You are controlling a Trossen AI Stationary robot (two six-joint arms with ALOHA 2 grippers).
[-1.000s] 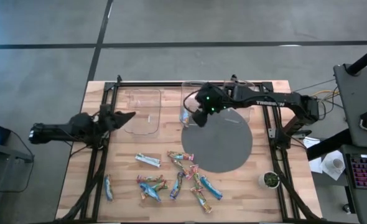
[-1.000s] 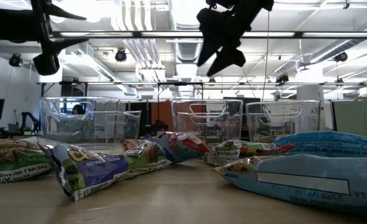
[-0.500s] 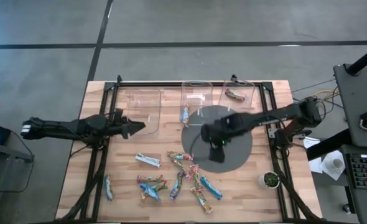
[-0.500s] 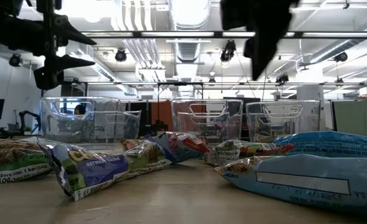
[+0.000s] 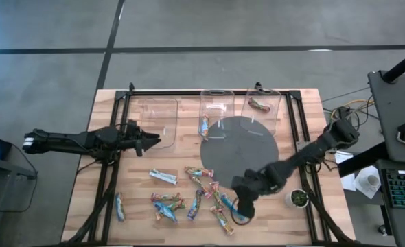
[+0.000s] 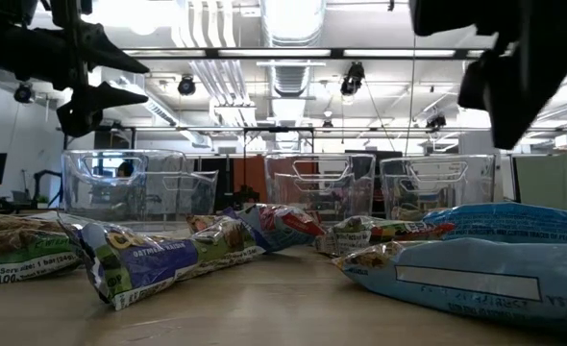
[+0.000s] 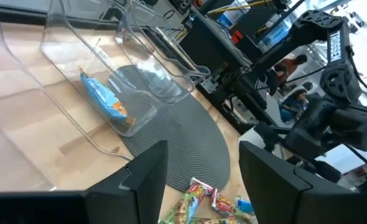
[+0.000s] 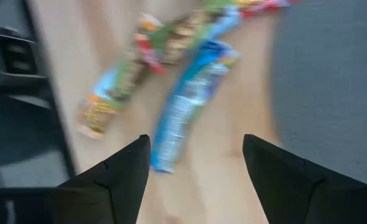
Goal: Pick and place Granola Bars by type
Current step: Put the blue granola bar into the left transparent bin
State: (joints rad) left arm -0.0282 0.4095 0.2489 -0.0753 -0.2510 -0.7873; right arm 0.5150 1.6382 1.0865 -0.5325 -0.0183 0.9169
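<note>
Right gripper moved over bars | blue bar crinkly, flat

Glossy crinkled granola bars lie on a pale wooden table, clear plastic bins and a ribbed matt grey mat beside.

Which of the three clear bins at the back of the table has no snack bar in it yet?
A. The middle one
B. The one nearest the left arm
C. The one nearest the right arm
B: seen from above, the left bin shows only bare plastic, while the middle bin holds a blue bar and the right bin holds a red-brown bar.
</note>
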